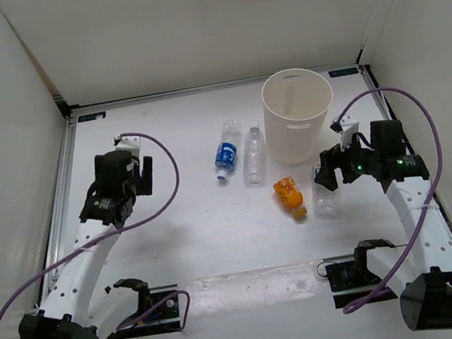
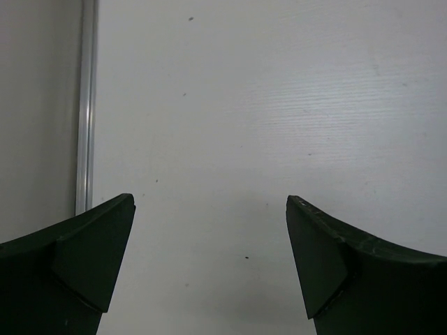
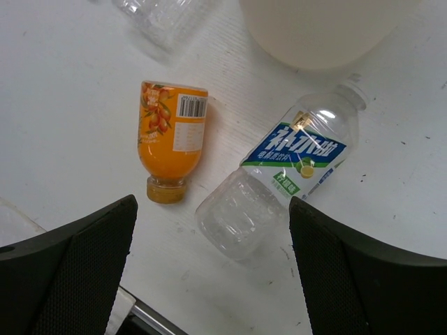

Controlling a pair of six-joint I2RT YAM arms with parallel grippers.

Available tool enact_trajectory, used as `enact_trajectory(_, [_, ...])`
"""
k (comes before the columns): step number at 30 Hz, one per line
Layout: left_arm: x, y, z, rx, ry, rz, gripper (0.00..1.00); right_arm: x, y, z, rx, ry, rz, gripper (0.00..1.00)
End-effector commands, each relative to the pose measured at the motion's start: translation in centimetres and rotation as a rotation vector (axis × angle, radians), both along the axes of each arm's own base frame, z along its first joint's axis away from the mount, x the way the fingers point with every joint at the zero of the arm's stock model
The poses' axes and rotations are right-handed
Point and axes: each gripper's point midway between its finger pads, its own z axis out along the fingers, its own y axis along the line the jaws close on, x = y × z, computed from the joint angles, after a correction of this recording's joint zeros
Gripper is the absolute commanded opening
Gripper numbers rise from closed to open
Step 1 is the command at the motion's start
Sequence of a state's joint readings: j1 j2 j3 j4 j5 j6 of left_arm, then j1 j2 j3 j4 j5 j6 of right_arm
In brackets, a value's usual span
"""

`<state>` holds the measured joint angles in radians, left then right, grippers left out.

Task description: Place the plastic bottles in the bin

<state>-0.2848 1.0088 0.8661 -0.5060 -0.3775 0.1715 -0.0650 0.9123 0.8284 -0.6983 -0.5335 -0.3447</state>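
Tabletop: white, matte, few dark specks below left hand. Metal rail: runs along tabletop edge, just left of left hand. White walls: enclose three sides, back one well beyond both hands. Black corner bracket: far left, ahead of left hand. Second bracket: ahead of right hand. Glossy strip: across tabletop, behind both hands.

Four plastic bottles, one bin, two arms.
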Motion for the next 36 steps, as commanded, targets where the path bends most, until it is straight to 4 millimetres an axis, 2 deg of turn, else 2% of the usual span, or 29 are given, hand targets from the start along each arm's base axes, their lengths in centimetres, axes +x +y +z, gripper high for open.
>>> enact_trajectory(1, [-0.9,3.9,0.9,-0.052,-0.033,0.357,1.00,1.6,-0.6,0.6,0.005,-0.032,-0.046,0.90])
enact_trajectory(2, [-0.8,4.2,-0.1,-0.065,0.002,0.425,1.00,1.9,-0.9,0.3,0.005,-0.012,-0.073,0.90])
enact_trajectory(3, [-1.6,4.9,0.2,-0.025,0.058,0.452,1.00,2.4,-1.3,0.2,0.017,0.002,-0.130,0.90])
enact_trajectory(4, [-1.5,5.3,-0.8,0.010,0.105,0.478,1.00,2.7,-1.5,0.2,0.025,0.003,-0.148,0.90])
enact_trajectory(5, [-1.1,5.8,-0.5,0.052,0.110,0.513,1.00,2.8,-1.4,0.2,0.042,0.011,-0.145,0.90])
enact_trajectory(8, [-1.5,6.6,-0.9,0.093,0.141,0.585,1.00,3.2,-1.0,0.0,0.069,0.021,-0.170,0.90])
enact_trajectory(12, [-1.3,6.0,-1.2,0.031,0.132,0.607,1.00,3.5,-1.3,-1.7,0.120,0.119,-0.307,0.90])
enact_trajectory(14, [-0.9,5.6,-1.3,0.015,0.153,0.590,1.00,3.7,-2.1,-2.6,0.115,0.168,-0.385,0.90])
enact_trajectory(15, [-0.6,5.2,-2.0,0.008,0.185,0.576,1.00,3.7,-2.5,-2.9,0.154,0.214,-0.464,0.90])
enact_trajectory(17, [-0.6,5.2,-1.9,0.013,0.199,0.572,1.00,3.2,-2.9,-4.2,0.153,0.310,-0.530,0.89])
enact_trajectory(23, [-0.8,4.6,-0.7,0.001,0.232,0.545,1.00,3.1,-1.9,-5.9,0.149,0.418,-0.613,0.87])
enact_trajectory(25, [-0.9,4.8,-0.6,0.017,0.240,0.534,1.00,2.9,-2.3,-7.2,0.167,0.480,-0.672,0.86])
enact_trajectory(28, [-1.3,4.9,-0.5,0.018,0.241,0.539,1.00,2.9,-4.8,-8.6,0.196,0.537,-0.801,0.81])
enact_trajectory(30, [-1.5,4.8,-0.9,0.012,0.252,0.540,1.00,2.8,-5.3,-9.1,0.202,0.566,-0.828,0.79])
enact_trajectory(32, [-1.7,4.7,-1.2,0.002,0.263,0.547,1.00,2.7,-5.2,-9.6,0.196,0.597,-0.831,0.78])
enact_trajectory(36, [-2.2,4.5,-1.3,0.009,0.277,0.539,1.00,3.1,-3.2,-9.6,0.158,0.592,-0.752,0.78])
